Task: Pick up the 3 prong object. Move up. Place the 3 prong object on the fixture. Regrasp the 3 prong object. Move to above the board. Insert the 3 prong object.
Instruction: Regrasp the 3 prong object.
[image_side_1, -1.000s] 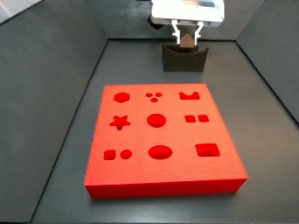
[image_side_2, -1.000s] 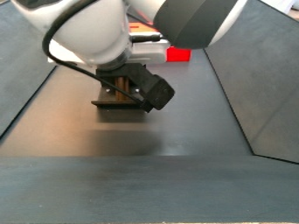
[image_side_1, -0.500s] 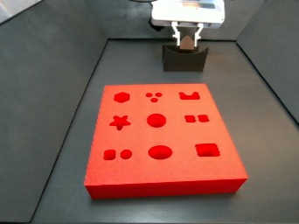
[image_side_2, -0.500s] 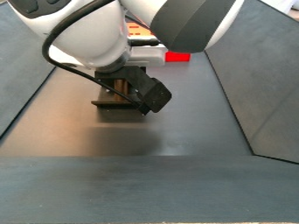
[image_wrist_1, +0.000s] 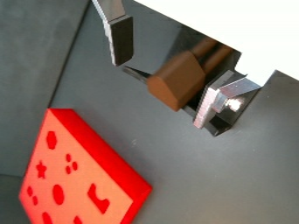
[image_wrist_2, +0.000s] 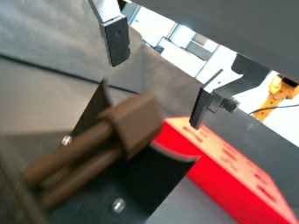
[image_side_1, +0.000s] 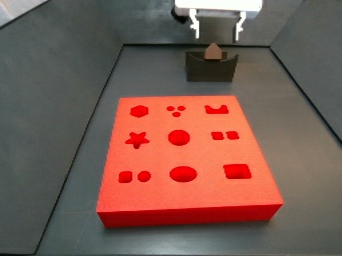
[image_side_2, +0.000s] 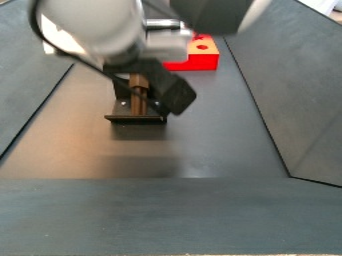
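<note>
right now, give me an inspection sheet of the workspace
surface: dark grey floor, bare around the parts.
3 prong object: brown piece resting in the notch of the fixture; it lies beyond the fingertips in the second wrist view, not gripped.
board: red board lying flat in front of the fixture, cutouts all empty.
clutter: nothing seen.
gripper: gripper open, above the fixture, fingers apart from the piece.
cables: yellow cable-like thing at the edge of a wrist view, unclear.
surroundings: dark sloped walls around the floor.
</note>
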